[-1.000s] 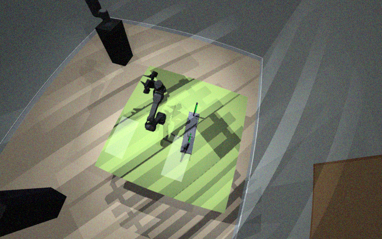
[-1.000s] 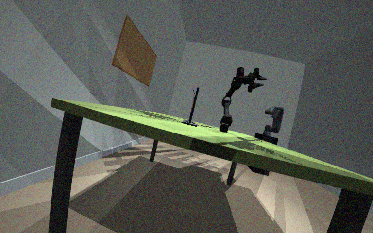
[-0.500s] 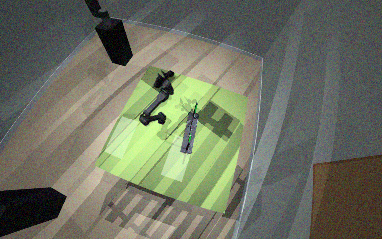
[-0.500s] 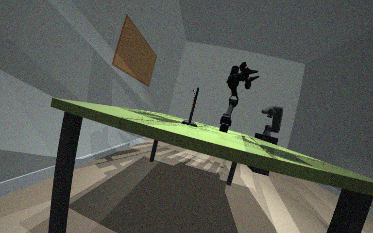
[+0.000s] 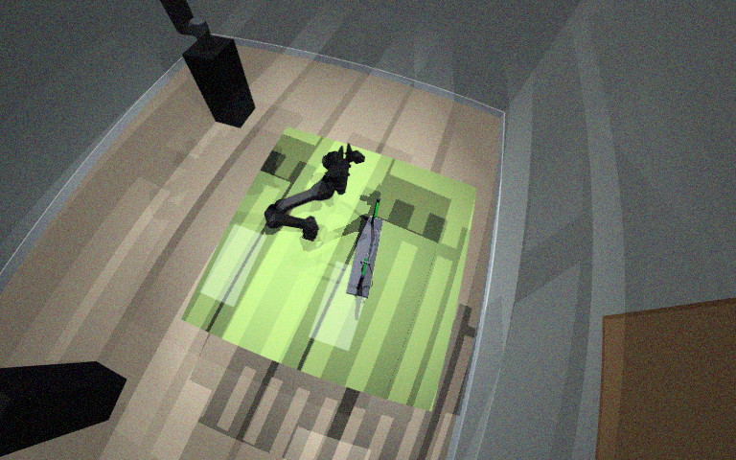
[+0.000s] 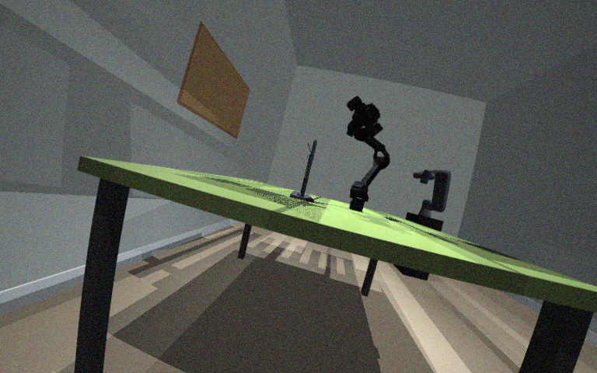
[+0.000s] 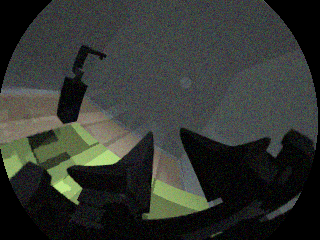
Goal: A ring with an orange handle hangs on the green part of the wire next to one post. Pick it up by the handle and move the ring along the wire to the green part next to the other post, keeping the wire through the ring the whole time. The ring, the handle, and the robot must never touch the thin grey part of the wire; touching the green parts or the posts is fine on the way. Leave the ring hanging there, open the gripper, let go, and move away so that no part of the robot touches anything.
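Observation:
The wire stand's grey base sits on the table. A green part of the wire shows at its far end and another green part nearer its front end in the top view. Small thin marks cross the nearer green part, possibly the ring, but too small to be sure. In the exterior view the posts line up, with a faint orange tint low down; the handle is not clear. My gripper is partly open and empty, raised and away from the stand, its fingers pointing away from it.
The green table top carries the stand and my arm's base. A dark pedestal with another arm-like shape stands beyond the table. An orange-brown panel is on the wall.

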Robot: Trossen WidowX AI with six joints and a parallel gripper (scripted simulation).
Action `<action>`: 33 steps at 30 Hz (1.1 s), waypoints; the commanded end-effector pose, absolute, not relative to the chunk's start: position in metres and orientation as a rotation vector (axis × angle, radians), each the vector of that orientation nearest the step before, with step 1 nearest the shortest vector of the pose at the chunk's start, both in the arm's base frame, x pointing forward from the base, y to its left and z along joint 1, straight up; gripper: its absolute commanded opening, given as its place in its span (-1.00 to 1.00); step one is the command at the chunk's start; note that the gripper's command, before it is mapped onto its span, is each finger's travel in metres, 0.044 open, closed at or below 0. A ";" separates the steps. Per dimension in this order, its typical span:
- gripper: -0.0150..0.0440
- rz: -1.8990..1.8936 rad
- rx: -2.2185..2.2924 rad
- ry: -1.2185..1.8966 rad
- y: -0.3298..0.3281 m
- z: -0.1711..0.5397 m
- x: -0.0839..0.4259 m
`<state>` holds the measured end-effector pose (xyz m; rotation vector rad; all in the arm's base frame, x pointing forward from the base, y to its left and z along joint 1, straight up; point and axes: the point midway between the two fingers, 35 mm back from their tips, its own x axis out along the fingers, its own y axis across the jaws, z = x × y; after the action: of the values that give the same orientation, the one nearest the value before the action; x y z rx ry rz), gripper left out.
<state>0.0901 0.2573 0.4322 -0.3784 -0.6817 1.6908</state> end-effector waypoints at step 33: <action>0.05 0.365 -0.703 -0.257 -0.008 0.393 0.356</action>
<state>0.3464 0.0281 0.4005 -0.6945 -0.3066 0.4706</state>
